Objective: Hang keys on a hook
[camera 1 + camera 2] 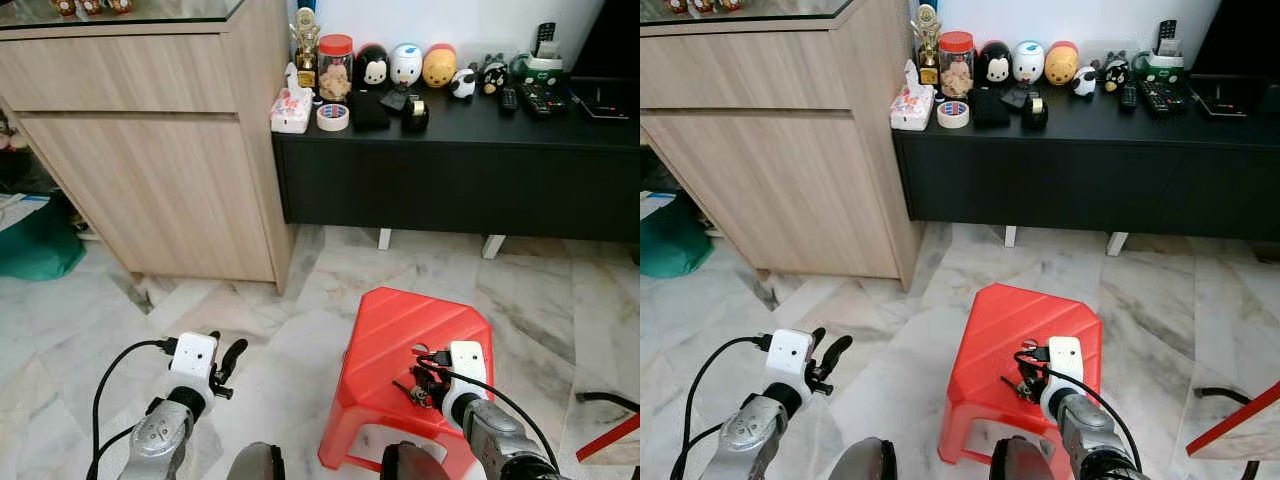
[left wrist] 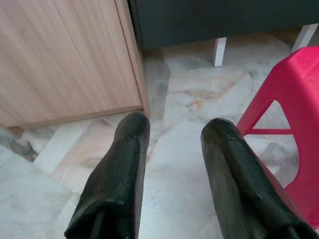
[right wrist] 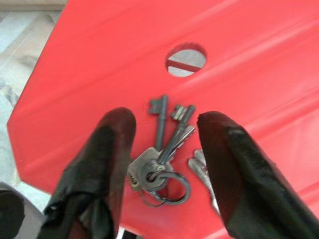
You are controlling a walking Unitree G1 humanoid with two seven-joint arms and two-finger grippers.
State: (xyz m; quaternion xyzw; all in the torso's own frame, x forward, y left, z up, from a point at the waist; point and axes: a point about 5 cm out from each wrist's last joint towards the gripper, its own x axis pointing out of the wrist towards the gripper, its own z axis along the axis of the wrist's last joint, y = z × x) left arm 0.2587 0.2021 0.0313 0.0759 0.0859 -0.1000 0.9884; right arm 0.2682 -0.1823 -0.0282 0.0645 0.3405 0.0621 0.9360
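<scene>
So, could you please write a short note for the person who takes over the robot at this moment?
Right gripper: open, low over the red stool, fingers either side of the keys.
Left gripper: open, idle over the marble floor beside the stool.
Keys: a bunch on a ring, lying flat on the stool seat, not gripped.
Done: approach to the keys.
Left: close on the keys, lift, find the hook, hang them.
</scene>
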